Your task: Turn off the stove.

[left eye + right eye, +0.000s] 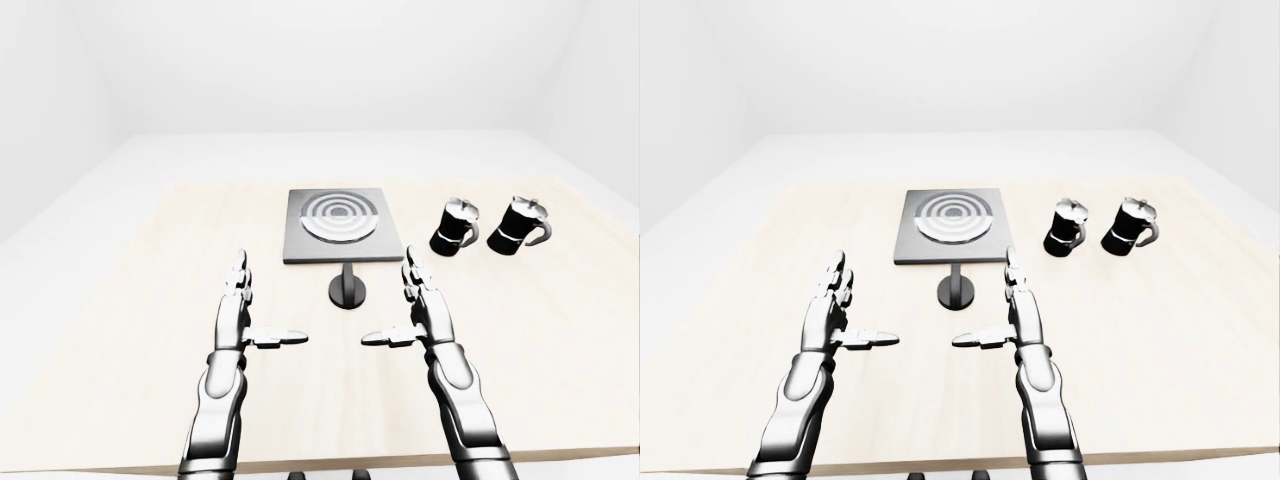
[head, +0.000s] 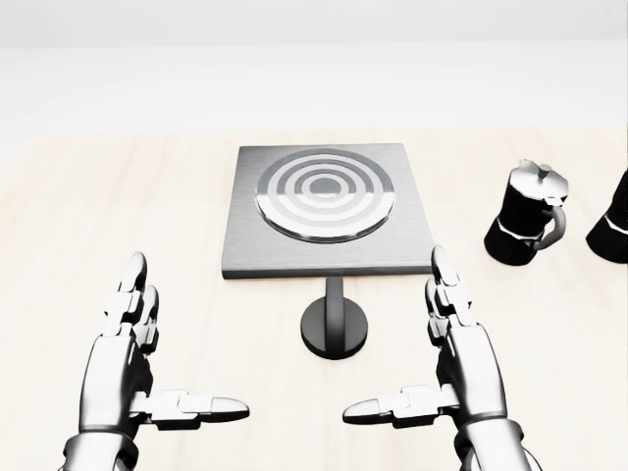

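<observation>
Since the stove (image 2: 325, 210) sits dead centre on the table (image 2: 78, 245), its knob (image 2: 335, 329) sticking out toward us, we reckon our right hand (image 2: 456, 363), fingers spread, is slightly nearer than the equally spread left hand (image 2: 132, 365).

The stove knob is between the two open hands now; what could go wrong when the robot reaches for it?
1. The right hand is nearer to the knob than the left hand, yet neither touches it; a hasty reach may push the knob instead of turning it.
2. The knob sits close to the stove's lower edge in the head view, so fingers may bump the plate.
3. A wide swing rightward could possibly strike the nearer coffee pot.
</observation>
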